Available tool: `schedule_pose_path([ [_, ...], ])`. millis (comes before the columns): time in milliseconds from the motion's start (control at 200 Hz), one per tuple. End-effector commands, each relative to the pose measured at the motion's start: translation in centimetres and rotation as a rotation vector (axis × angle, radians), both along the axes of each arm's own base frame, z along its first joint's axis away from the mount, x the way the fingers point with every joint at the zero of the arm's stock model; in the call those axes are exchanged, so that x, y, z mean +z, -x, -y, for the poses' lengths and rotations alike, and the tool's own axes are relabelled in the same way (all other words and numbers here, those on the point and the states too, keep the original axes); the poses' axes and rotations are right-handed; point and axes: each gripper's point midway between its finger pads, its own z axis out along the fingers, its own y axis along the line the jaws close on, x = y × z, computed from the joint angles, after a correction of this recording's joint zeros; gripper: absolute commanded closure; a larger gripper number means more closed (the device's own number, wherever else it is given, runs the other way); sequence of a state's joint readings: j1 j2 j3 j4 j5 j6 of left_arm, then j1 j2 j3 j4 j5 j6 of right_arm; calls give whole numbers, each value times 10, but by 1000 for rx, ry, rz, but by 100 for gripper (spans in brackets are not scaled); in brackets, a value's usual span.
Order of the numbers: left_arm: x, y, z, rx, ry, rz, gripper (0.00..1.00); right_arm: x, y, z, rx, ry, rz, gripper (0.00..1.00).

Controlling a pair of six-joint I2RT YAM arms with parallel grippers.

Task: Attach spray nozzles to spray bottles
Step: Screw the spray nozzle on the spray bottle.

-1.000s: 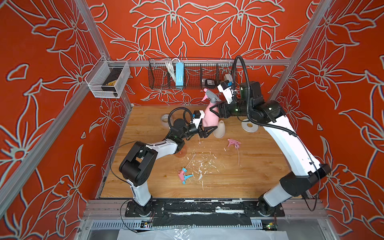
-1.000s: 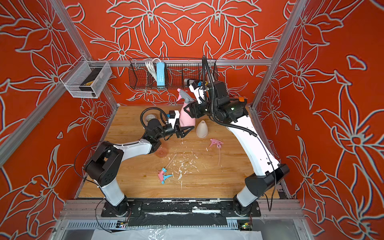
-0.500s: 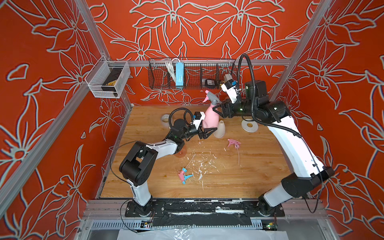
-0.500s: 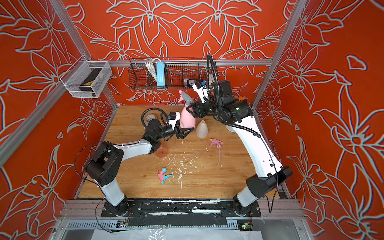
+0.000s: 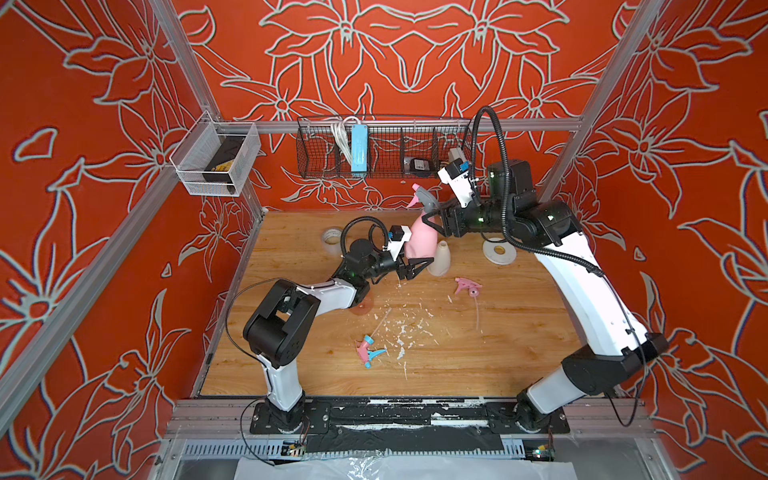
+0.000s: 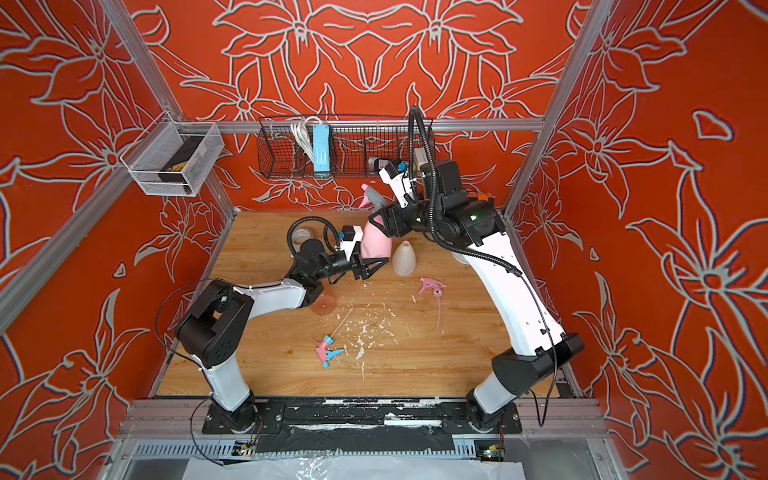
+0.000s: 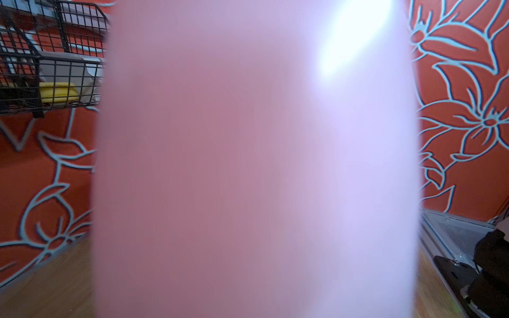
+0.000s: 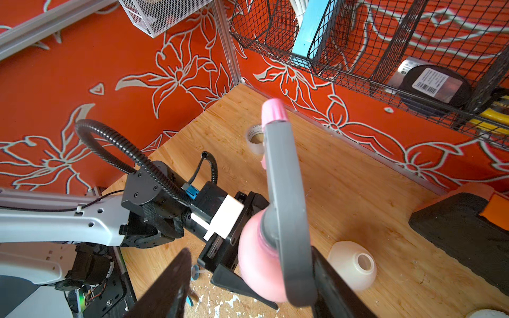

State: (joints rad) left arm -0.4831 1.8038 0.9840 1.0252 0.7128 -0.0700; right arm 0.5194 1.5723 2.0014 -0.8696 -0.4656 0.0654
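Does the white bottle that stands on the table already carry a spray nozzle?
No, in the right wrist view the white bottle stands with its neck open and no nozzle on it.

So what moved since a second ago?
The right hand stayed at the grey-topped nozzle while its arm swung slightly to its right. The left hand kept holding the pink bottle. The white bottle, all-pink nozzle and pink-and-blue nozzle stayed put.

Pink bottle (image 5: 422, 239) matt plastic; nozzle (image 8: 283, 192) top smooth grey plastic; table (image 5: 519, 353) wood, flaky; basket (image 5: 386, 158) blk metal wire.
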Motion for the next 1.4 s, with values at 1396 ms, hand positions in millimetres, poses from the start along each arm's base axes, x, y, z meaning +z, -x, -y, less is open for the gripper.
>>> schedule_pose_path([
  [1396,-2,14,-4,-141,-30,30,52,73,-52,28,90,-425,-30,15],
])
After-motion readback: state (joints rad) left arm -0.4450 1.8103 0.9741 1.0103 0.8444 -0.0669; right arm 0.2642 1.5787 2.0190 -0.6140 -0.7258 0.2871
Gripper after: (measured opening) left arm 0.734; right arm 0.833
